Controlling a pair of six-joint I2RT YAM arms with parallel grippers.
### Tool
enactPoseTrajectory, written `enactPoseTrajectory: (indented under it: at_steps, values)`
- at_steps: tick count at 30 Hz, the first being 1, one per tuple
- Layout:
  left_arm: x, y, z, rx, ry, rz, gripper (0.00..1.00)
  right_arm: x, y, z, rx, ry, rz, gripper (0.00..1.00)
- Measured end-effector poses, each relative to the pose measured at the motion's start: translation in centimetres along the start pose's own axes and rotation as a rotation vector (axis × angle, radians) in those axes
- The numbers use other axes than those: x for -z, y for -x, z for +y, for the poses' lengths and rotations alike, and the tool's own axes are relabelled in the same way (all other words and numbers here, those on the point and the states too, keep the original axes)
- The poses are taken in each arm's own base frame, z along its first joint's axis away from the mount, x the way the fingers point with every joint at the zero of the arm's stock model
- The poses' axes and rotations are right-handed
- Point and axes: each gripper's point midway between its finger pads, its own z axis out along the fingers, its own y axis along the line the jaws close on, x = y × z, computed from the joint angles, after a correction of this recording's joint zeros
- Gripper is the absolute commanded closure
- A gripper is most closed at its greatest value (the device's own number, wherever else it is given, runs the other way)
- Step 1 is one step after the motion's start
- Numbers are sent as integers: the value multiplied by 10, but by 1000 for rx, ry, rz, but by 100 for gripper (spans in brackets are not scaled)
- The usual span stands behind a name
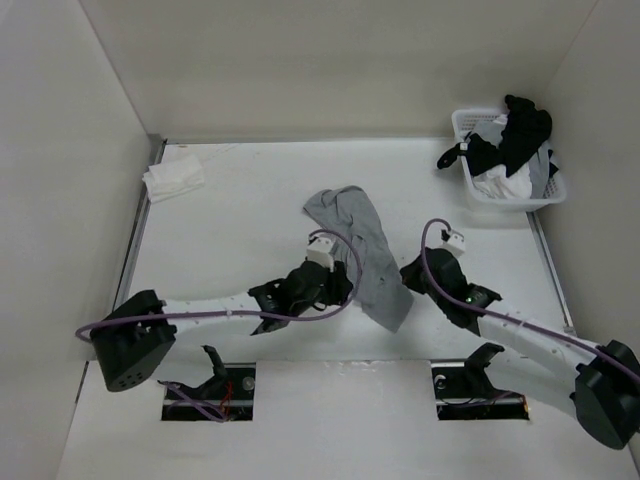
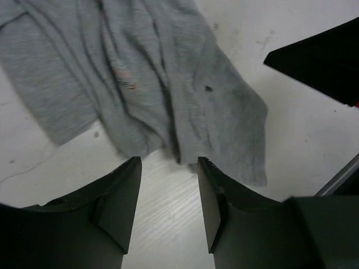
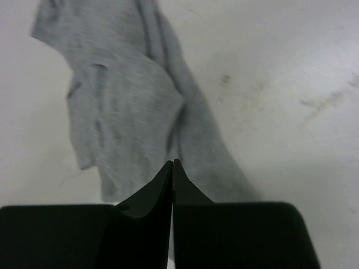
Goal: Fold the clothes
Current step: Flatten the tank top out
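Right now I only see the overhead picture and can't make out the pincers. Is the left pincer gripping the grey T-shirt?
Observer: No. The left pincer is open, its fingertips just short of the edge of the grey T-shirt.
Visitor: And the right one?
Observer: The right pincer is shut, tips together in front of the shirt; whether fabric is pinched, I cannot tell.
Visitor: Any marks on the cloth?
Observer: A small reddish mark near a fold.
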Motion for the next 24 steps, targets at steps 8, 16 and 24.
enactPoseTrajectory:
  at_steps: [8,16,24]
  values:
    - [-36,-26,-31,-165,53,53,49,16,-11,-22,-101,-2,-2,61]
    - [-52,-45,-30,-109,82,124,61,23,-33,-38,-124,6,23,60]
    - [-60,-48,-31,-59,93,167,96,25,-32,-37,-130,22,13,57]
